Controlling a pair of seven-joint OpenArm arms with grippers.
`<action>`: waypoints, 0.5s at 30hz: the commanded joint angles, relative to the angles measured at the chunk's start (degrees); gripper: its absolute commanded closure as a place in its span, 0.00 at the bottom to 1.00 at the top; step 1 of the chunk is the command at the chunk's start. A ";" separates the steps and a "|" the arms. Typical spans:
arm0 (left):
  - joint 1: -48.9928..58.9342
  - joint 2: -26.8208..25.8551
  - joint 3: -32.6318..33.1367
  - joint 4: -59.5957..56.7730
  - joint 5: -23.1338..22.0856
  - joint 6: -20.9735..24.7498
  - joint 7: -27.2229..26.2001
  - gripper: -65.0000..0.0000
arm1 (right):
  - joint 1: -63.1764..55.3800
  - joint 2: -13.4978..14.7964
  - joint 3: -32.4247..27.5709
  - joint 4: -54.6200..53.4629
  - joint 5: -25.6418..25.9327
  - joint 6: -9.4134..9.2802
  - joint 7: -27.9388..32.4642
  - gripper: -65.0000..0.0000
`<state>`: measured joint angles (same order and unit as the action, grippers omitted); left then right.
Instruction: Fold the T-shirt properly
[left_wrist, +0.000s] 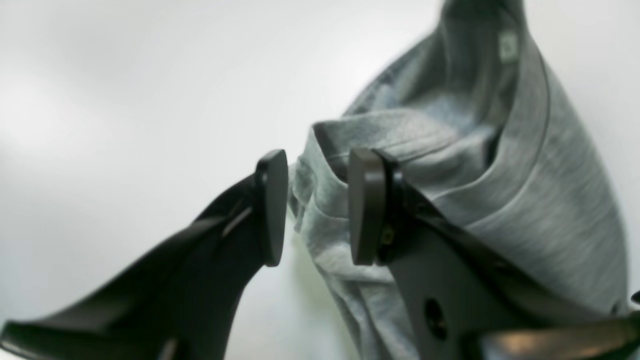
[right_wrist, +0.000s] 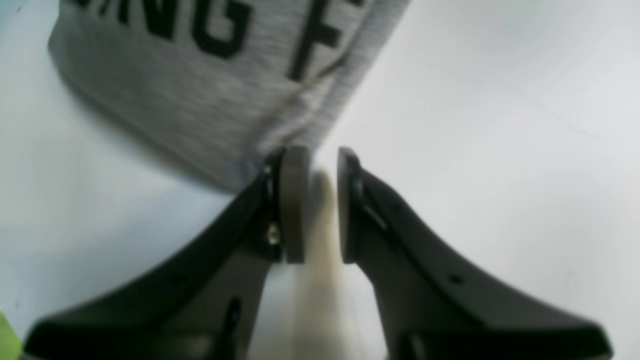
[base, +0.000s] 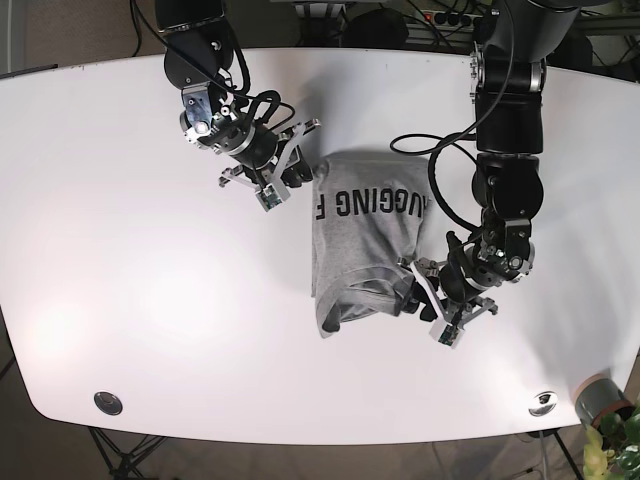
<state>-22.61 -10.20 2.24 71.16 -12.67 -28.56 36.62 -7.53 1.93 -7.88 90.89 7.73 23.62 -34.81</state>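
The heather-grey T-shirt lies partly folded in the middle of the white table, black lettering facing up. In the left wrist view the T-shirt shows bunched folds and a hem. My left gripper is open, its jaws above a folded edge of cloth at the shirt's near right corner. My right gripper is open by a narrow gap, its tips just at the lettered T-shirt corner, with nothing between the pads. In the base view it sits at the shirt's far left corner.
The white table runs wide on both sides of the shirt. Two small metal discs sit near its front edge. A grey pot with a plant stands off the front right corner. Cables hang at the back.
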 joint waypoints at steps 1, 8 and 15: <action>-0.38 -0.49 -0.26 6.69 -0.83 -0.24 -1.50 0.70 | 1.16 0.48 0.63 3.39 0.32 -0.28 1.27 0.86; 10.61 -1.89 0.00 20.49 -0.83 -0.32 -1.50 0.70 | 5.90 0.75 0.63 5.42 0.32 -0.36 -2.16 0.85; 20.55 -1.98 -0.53 27.44 -0.83 -0.32 -1.50 0.71 | 14.96 -0.22 0.36 5.24 0.41 -0.28 -6.91 0.85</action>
<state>-1.96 -11.94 2.09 96.47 -12.67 -28.93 36.60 4.97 2.37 -7.46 94.98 7.68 23.35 -42.44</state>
